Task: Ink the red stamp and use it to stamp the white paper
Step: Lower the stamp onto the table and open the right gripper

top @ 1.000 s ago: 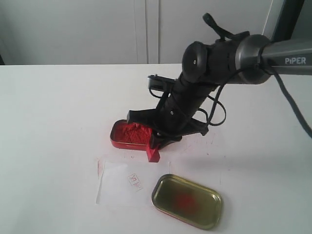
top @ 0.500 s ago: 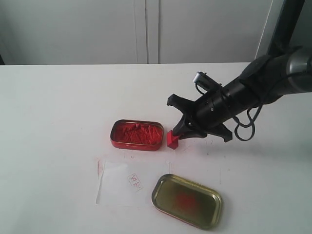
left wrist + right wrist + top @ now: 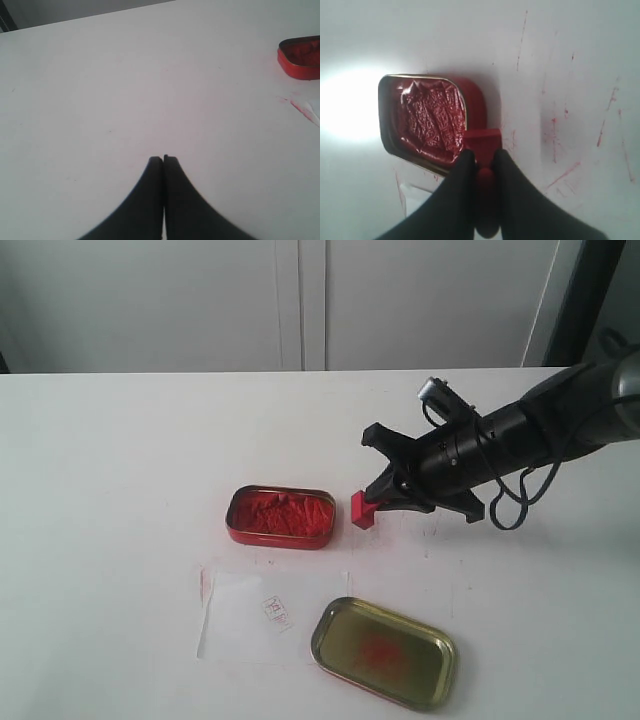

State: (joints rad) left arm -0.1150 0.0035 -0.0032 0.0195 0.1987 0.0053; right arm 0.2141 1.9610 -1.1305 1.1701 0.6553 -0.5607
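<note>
Beside ink tin (image 3: 280, 517) | right tool (image 3: 378, 500) grips red stamp (image 3: 362, 510) | left tool (image 3: 163, 161) closed

The right arm (image 3: 530, 435) is built of rounded matte black segments, turning grey at its upper link by the view's edge. It carries a small silvery cap (image 3: 432, 389) on top, and thin black cables (image 3: 497, 523) hang in loose loops beneath it. The right gripper (image 3: 377, 499) has an angular black body with wing-like brackets and two smooth black fingers (image 3: 455, 192) that taper from broad bases, and the left gripper (image 3: 163, 160) shows the same black, curved, tapering fingers.
</note>
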